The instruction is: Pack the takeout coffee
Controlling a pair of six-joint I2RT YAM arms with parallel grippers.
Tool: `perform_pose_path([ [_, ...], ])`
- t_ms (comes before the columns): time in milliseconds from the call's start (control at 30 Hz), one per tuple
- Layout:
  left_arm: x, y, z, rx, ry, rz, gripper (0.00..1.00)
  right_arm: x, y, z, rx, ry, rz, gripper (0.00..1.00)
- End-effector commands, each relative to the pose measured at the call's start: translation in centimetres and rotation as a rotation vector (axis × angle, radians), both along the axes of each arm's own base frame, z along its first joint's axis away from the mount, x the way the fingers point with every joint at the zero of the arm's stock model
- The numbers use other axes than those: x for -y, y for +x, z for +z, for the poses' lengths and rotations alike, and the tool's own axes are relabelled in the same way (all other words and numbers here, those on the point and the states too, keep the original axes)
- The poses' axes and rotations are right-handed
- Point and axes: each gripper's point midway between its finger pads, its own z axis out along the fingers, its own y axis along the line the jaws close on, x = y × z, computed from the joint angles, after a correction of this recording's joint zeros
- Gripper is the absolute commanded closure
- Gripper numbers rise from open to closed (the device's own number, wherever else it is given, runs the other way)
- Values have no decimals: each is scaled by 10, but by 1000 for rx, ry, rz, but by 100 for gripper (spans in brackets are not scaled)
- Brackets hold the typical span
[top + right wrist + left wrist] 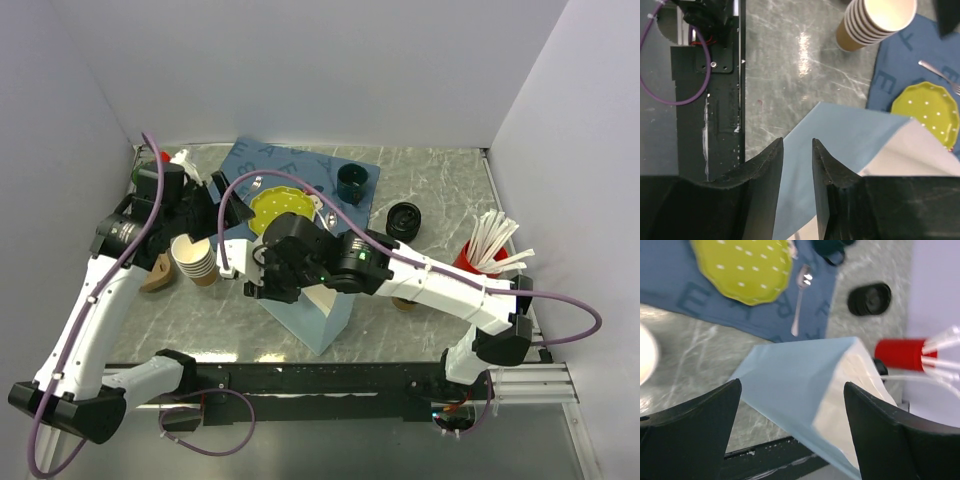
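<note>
1. Takeout coffee, a small brown kraft-paper cup (pixel 405 302), seems to be sitting under the right arm, just right of the upright light-blue paper bag (pixel 316 320); only a brown sliver is showing.
2. Right gripper (pixel 797 142) is working nearer, fingers almost together over the bag; can't tell if it's pinching paper.
3. Left gripper (pixel 792 385) is hovering spread wide, across the bag from the cup.

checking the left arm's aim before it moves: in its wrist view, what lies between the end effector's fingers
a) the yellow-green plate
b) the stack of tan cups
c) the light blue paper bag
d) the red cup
C: in the left wrist view the light blue paper bag fills the gap between the wide-open fingers of the left end effector, while the yellow-green plate lies further off.
</note>
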Motion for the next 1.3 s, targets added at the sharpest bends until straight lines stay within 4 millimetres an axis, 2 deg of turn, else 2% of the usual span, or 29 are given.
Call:
perform_pose_path([
  [0,30,-10,13,101,-83,-221,11,-1,-7,-5,-35,2,27,63],
  [67,33,-12,7,110,-83,-245,13,0,-9,-7,-47,0,28,63],
  [200,35,-15,7,130,-69,-297,17,2,-11,-10,-66,-4,23,63],
  [433,26,-25,-19,84,-13,-295,23,2,-2,-3,-77,13,-20,60],
  [633,28,-22,-37,56,16,-322,30,3,18,11,-136,61,-107,47],
  [733,29,-21,-39,58,23,-328,42,7,28,18,-196,81,-160,39],
  [767,29,-21,-39,59,24,-329,51,6,30,16,-214,76,-175,36],
  [800,29,-21,-38,63,25,-333,55,7,34,19,-219,84,-187,35],
  [833,29,-21,-39,65,29,-333,65,7,34,14,-231,64,-193,34],
  [900,29,-22,-41,66,31,-334,71,7,34,14,-239,56,-197,31],
  [1000,30,-22,-44,58,27,-338,78,6,26,11,-280,44,-174,27],
  [1067,31,-21,-44,60,22,-340,83,3,13,12,-337,41,-117,27],
  [1267,31,-19,-44,54,19,-325,87,1,-21,19,-518,15,-11,28],
])
